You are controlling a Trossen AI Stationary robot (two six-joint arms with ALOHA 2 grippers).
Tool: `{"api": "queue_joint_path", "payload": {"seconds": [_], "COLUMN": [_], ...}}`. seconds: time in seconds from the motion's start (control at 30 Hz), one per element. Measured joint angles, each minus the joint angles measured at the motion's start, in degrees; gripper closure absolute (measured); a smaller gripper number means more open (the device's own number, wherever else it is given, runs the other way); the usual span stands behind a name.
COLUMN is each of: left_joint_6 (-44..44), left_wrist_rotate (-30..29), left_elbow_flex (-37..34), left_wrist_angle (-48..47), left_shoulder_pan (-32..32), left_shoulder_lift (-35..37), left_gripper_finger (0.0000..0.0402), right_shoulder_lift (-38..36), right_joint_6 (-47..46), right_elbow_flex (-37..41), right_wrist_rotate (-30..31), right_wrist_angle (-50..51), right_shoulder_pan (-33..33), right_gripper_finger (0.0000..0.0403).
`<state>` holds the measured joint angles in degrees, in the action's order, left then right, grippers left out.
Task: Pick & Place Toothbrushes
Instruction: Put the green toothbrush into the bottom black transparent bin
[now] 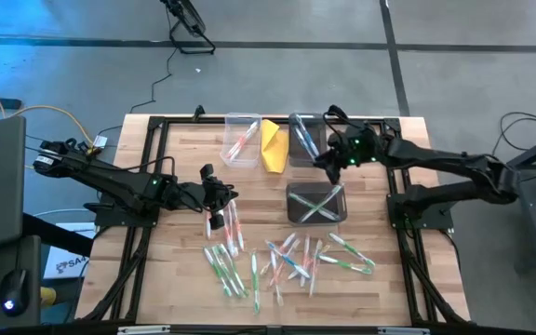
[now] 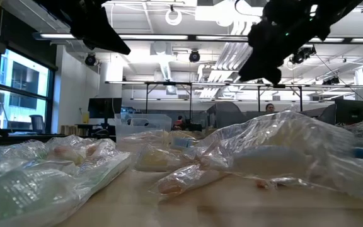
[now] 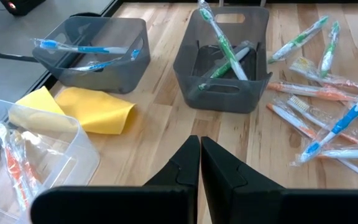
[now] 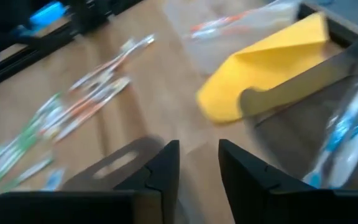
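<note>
High view – grey bin (image 1: 316, 204) holds green toothbrushes (image 1: 318, 202); left claw (image 1: 215, 199) together, right claw (image 1: 331, 167) apart

Open-plan lab or office, exposed ceiling ducts (image 2: 169, 60), desk monitors (image 2: 103, 107), large window (image 2: 17, 82), concrete floor (image 1: 277, 84)

Both arms are dark, near-black, built of slim jointed links. A small green light glows on each, a short way behind the left gripper (image 1: 216, 221) and close behind the right gripper (image 1: 331, 176). The fingers (image 3: 185, 167) are matte black, wedge-shaped, with flat inner faces.
</note>
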<state>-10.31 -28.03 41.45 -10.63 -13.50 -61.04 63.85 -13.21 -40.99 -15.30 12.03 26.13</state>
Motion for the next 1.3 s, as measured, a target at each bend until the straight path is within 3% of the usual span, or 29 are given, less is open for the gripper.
{"api": "queue_joint_path", "payload": {"seconds": [0.33, 0.67, 0.9, 1.3], "left_joint_6": [0.00, -0.01, -0.47, -0.66], "left_wrist_rotate": [0.00, -0.02, -0.17, -0.20], "left_elbow_flex": [0.00, 0.00, 0.00, 0.00], "left_wrist_angle": [0.00, 0.00, 0.04, 0.07], "left_shoulder_pan": [0.00, 0.00, 0.00, 0.00], "left_shoulder_lift": [0.00, 0.00, 0.00, 0.00], "left_gripper_finger": [0.0391, 0.0391, 0.0391, 0.0391], "right_shoulder_lift": [-6.50, -6.58, -6.58, -6.56], "right_joint_6": [-1.18, -12.56, -20.25, -34.90], "right_elbow_flex": [0.00, 0.00, 0.00, 0.00], "right_wrist_rotate": [-1.78, -1.57, -1.03, 12.89], "right_wrist_angle": [11.13, 24.13, 26.30, 32.06], "right_shoulder_pan": [-6.53, -13.46, -23.27, -40.79], "right_gripper_finger": [0.0326, 0.0328, 0.0328, 0.0328]}}
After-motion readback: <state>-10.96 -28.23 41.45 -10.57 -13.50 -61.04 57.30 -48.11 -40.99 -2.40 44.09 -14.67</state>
